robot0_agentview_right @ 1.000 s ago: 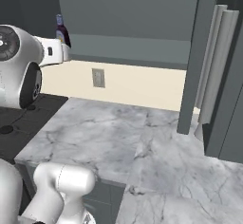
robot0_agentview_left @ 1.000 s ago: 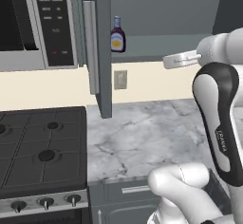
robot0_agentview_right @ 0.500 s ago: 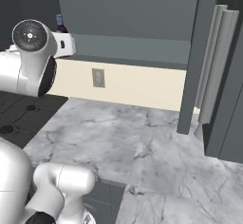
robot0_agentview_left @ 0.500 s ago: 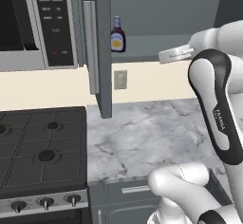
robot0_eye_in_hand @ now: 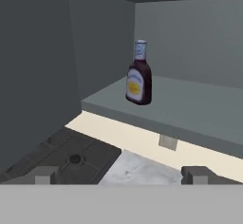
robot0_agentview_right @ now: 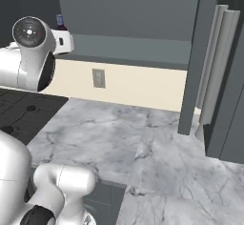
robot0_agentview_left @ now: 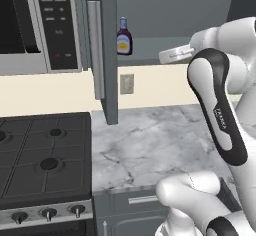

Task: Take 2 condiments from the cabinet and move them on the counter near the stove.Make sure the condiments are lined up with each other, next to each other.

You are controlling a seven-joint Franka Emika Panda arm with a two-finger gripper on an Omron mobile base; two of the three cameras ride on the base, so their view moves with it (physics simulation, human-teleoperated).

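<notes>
A dark brown bottle (robot0_agentview_left: pixel 124 36) with a yellow label stands upright on the grey shelf (robot0_eye_in_hand: pixel 190 114) of an open wall cabinet (robot0_agentview_left: pixel 109 50), near the shelf's left front corner. The white robot arm is raised in front of the cabinet, its gripper (robot0_eye_in_hand: pixel 122 174) spread wide and holding nothing, pointed toward the bottle but well apart from it. Below, a marble tabletop (robot0_agentview_left: pixel 150 145) lies just beside a black stove (robot0_agentview_left: pixel 45 155), which meets its left edge. A microwave (robot0_agentview_left: pixel 35 25) hangs above the stove.

Flanking base views; hand view facing shared cabinet shelf (robot0_eye_in_hand: pixel 190 118).
</notes>
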